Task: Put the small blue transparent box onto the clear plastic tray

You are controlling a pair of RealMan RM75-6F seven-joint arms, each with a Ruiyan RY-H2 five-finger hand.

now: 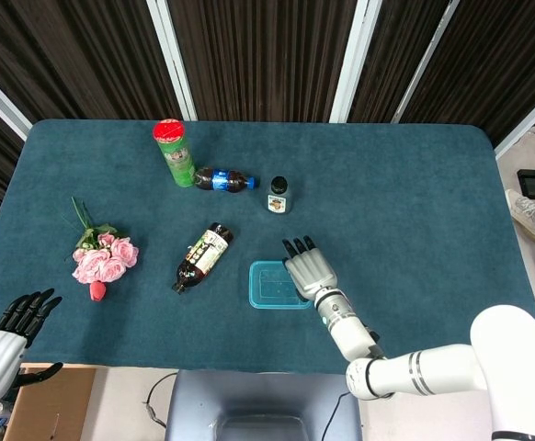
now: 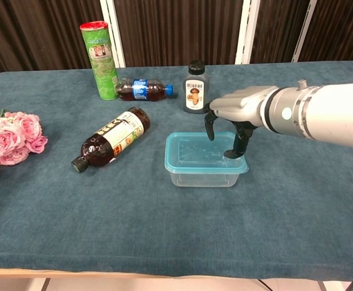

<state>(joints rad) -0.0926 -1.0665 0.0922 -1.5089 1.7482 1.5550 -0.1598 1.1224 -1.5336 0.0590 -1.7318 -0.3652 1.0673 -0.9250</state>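
Reaching over the small blue transparent box [image 2: 205, 160], the right hand [image 2: 237, 109] has its fingers [image 2: 239, 143] curled down at the box's far-right corner, one tip touching or just inside the rim. Whether they pinch the wall cannot be told; the box rests flat on the surface [image 2: 164, 230], so it does not look lifted. The box lies directly below and slightly toward the robot's left of those fingers, its long axis running left to right across the surface. No clear plastic tray can be made out in either view. The left hand [image 1: 15, 322] hangs well apart, off the near-left edge, fingers spread and holding nothing, so the right hand is much the nearer.
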